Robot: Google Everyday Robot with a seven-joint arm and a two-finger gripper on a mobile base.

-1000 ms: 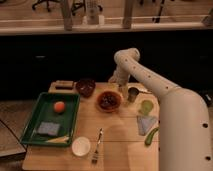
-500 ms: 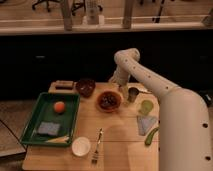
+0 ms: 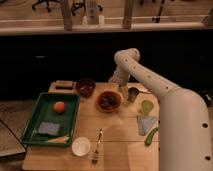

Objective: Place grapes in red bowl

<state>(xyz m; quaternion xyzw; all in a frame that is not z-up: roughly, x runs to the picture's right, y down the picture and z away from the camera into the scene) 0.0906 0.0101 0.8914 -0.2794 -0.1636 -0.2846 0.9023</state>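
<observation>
Camera view, single entry. We record a wooden table point(image 3: 120, 145) holding the following.

Left side: a green tray point(image 3: 30, 120) containing a round orange fruit point(image 3: 59, 106) and a blue sponge point(image 3: 48, 128).

Back edge: a small dark flat block point(image 3: 64, 84), and just right of it a maroon-brown bowl point(image 3: 85, 86).

Centre: the red bowl point(image 3: 108, 100), orange-red at rim and sides. Inside it we see a dark lumpy mass, which we take to be the grapes point(image 3: 107, 101).

Just right of the red bowl: a metal cup point(image 3: 133, 94), upright.

Right side: a pale green cup point(image 3: 146, 107), a light blue cloth point(image 3: 145, 124) and a green elongated item point(image 3: 151, 136) at the table edge.

Front: a small white bowl point(image 3: 80, 146) with a fork point(image 3: 96, 151) beside it.

The white arm point(image 3: 150, 82) bends down from upper right. Its gripper point(image 3: 121, 89) hovers well above the table by the red bowl's far right rim, next to the metal cup; we cannot tell how it stands.
</observation>
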